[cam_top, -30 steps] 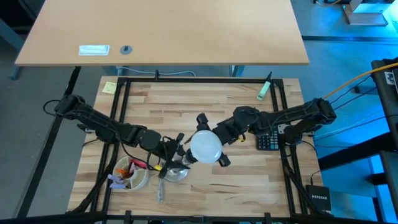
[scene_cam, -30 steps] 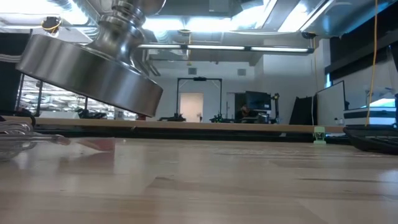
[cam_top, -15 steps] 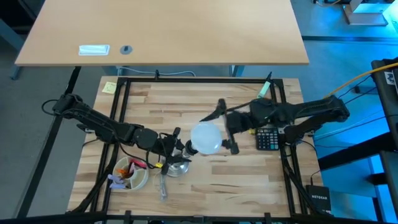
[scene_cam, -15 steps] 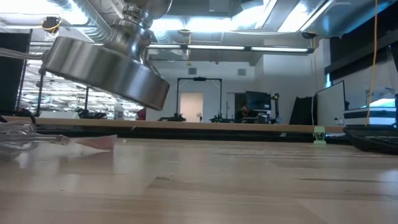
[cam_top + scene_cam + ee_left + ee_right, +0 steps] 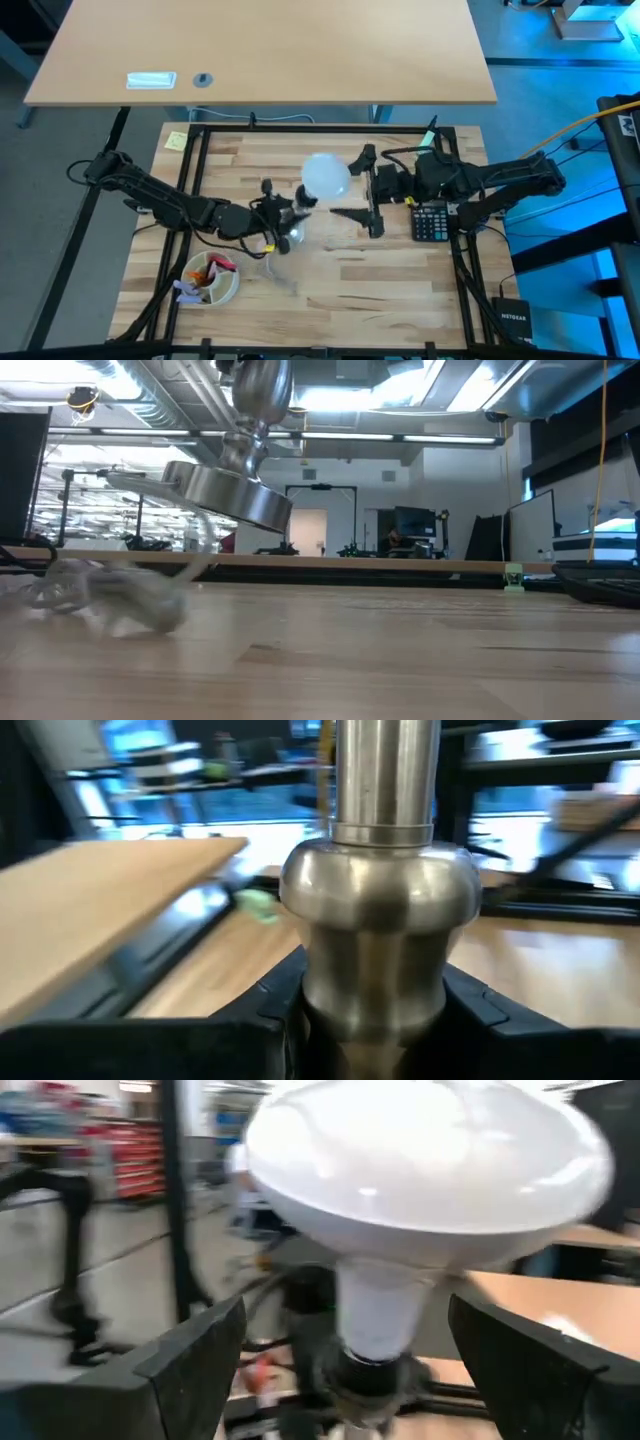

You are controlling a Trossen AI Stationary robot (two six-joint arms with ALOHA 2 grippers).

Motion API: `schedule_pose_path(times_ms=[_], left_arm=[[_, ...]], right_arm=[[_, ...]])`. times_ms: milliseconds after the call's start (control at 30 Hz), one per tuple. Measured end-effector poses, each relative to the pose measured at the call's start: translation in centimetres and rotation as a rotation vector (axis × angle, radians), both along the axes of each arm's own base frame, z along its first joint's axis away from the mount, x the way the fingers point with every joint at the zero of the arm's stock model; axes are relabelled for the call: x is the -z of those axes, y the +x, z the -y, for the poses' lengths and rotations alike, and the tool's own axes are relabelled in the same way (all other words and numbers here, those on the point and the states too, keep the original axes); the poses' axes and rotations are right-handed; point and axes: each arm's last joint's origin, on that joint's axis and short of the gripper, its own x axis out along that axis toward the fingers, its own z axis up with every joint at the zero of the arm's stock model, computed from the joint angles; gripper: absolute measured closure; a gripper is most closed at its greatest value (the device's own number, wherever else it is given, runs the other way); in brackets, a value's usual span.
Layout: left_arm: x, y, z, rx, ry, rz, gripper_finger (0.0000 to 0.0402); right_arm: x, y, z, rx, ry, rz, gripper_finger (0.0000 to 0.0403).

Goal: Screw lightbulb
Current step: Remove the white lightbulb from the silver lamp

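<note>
Butcher-block wooden table, pale planks inside a black frame; both dark arms reach toward its middle.

Left gripper: closed on the neck of the shiny silver flared metal stand, with the fingers pressed to either side of the polished bulge. The low view shows the stand's round foot lifted off the table and tilted — it is carried, not resting.

White matte lightbulb: smooth domed head tapering to a narrow neck, seated at the stand's black socket top. It lies just beyond the left gripper along the stand's axis. How far the thread is engaged cannot be seen.

Right gripper: jaws spread wide, holding nothing. The bulb sits just ahead of it, apart from both fingers, its dome above them and its neck framed between them in the right wrist view.

Key relation: the bulb's long axis runs from socket to dome, pointing obliquely toward the right gripper, which is the nearer free claw. Judgement: a further turn needs those open jaws brought in around the dome, square to that axis; the matte surface should grip fairly, but the broad curve could slip if caught off-centre.

Smaller items: a dark keypad calculator beside the right arm, and a small round bowl of mixed oddments near the left gripper.
</note>
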Motion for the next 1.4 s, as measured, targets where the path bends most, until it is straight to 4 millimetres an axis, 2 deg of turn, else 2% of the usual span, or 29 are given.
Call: schedule_pose_path(times_ms=[167,300,467,633,767,900,1067,1233,1400], left_arm=[[-0.2,-0.2,-0.4,-0.173,0.026,0.024,0.028],[-0.9,-0.3,-0.7,-0.281,0.041,0.074,0.028],[-1.4,-0.3,-1.1,-0.357,0.087,0.089,0.028],[-1.4,-0.2,-1.8,-0.418,0.086,0.088,0.028],[-1.2,-0.2,-2.1,-0.43,0.093,0.075,0.028],[-0.5,0.2,-2.3,-0.433,0.106,0.034,0.028],[-0.2,0.3,-2.2,-0.44,0.11,0.024,0.028],[-0.7,0.1,-1.8,-0.436,0.113,0.049,0.028],[-0.6,0.1,-1.6,-0.429,0.119,0.038,0.028]], right_arm=[[0.0,0.1,0.7,0.246,0.024,0.002,0.0049],[0.4,1.5,0.7,0.351,0.074,0.046,0.0049],[1.4,4.0,0.6,0.415,0.08,0.137,0.0049],[1.6,5.7,0.7,0.436,0.082,0.274,0.0049],[2.2,6.9,1.0,0.453,0.058,0.276,0.0049],[1.8,7.7,0.9,0.456,0.05,0.287,0.0049],[1.9,8.0,0.8,0.486,0.008,0.261,0.0052],[1.9,8.0,0.8,0.488,0.01,0.262,0.0087],[1.8,8.0,0.8,0.487,0.009,0.267,0.0155]])
